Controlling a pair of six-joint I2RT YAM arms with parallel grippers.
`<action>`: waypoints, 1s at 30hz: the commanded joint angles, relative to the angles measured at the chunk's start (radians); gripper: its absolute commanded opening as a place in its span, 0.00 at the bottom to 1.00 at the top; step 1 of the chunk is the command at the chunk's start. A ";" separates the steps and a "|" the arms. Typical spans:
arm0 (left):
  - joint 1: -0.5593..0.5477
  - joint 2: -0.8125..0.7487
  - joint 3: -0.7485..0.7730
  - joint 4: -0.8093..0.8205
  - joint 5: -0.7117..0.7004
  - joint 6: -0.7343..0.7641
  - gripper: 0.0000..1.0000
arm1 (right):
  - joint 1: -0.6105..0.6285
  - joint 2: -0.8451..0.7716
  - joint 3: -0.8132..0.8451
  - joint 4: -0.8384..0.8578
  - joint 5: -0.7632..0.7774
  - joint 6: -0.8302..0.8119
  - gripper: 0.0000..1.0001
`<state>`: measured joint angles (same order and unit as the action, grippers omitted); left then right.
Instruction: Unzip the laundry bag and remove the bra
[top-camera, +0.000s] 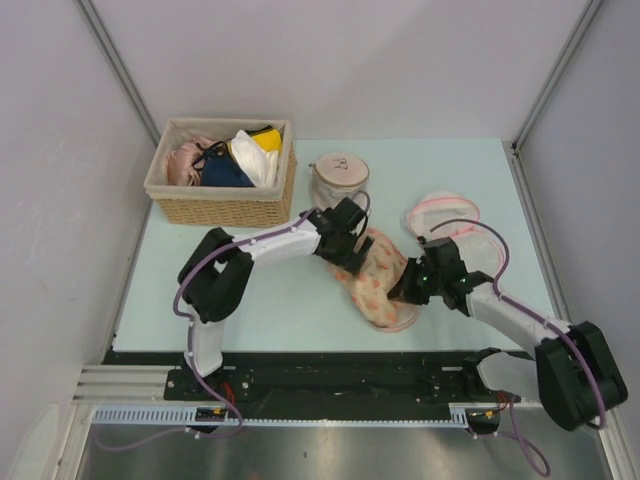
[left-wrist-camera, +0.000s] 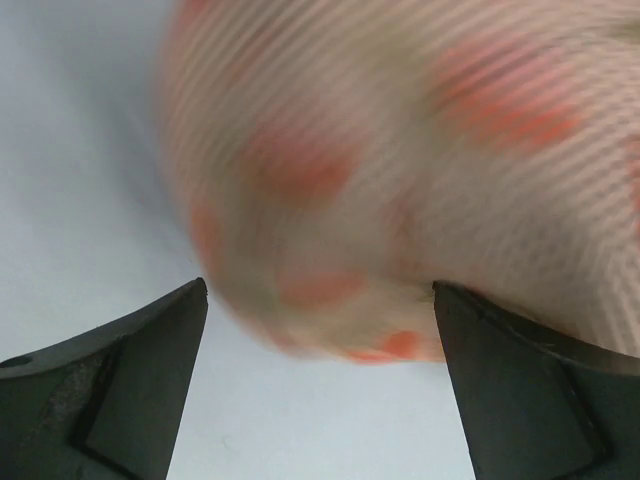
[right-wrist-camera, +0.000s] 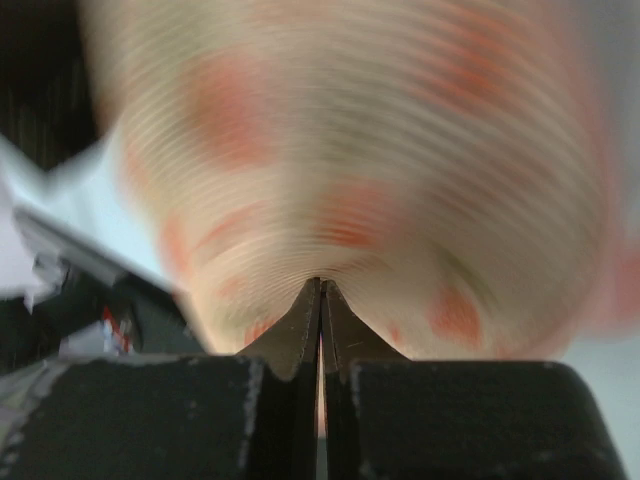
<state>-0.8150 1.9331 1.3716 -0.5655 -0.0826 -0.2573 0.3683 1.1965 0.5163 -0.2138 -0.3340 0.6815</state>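
The laundry bag (top-camera: 378, 277), cream-peach with pink-red prints, is bunched up and partly raised off the pale table between the two arms. My left gripper (top-camera: 347, 246) hangs over its upper-left end. In the left wrist view that gripper (left-wrist-camera: 320, 292) is open, and the blurred bag (left-wrist-camera: 400, 170) sits just beyond the two dark fingers, with nothing between them. My right gripper (top-camera: 408, 290) is at the bag's right edge. In the right wrist view it (right-wrist-camera: 321, 283) is shut, its tips pressed against the bag's fabric (right-wrist-camera: 360, 150). Whether they pinch anything is unclear. The bra is hidden.
A wicker basket (top-camera: 222, 208) holding pink, navy and yellow-white garments stands at the back left. A small cylindrical white mesh bag (top-camera: 338, 180) stands behind the left gripper. A round white mesh bag with a pink rim (top-camera: 447, 213) lies behind the right arm.
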 joint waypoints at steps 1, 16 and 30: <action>0.023 -0.032 0.196 -0.001 -0.113 0.044 1.00 | 0.176 -0.174 -0.007 -0.007 -0.005 0.101 0.00; -0.054 -0.509 -0.231 0.072 0.064 0.030 0.97 | -0.045 -0.275 0.027 -0.194 0.047 -0.079 0.32; -0.372 -0.658 -0.528 0.342 0.065 0.285 0.88 | 0.026 -0.414 0.053 -0.363 0.138 -0.020 0.47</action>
<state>-1.1522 1.3563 0.9493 -0.4313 -0.0830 -0.0975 0.4030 0.8188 0.5282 -0.5049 -0.2214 0.6441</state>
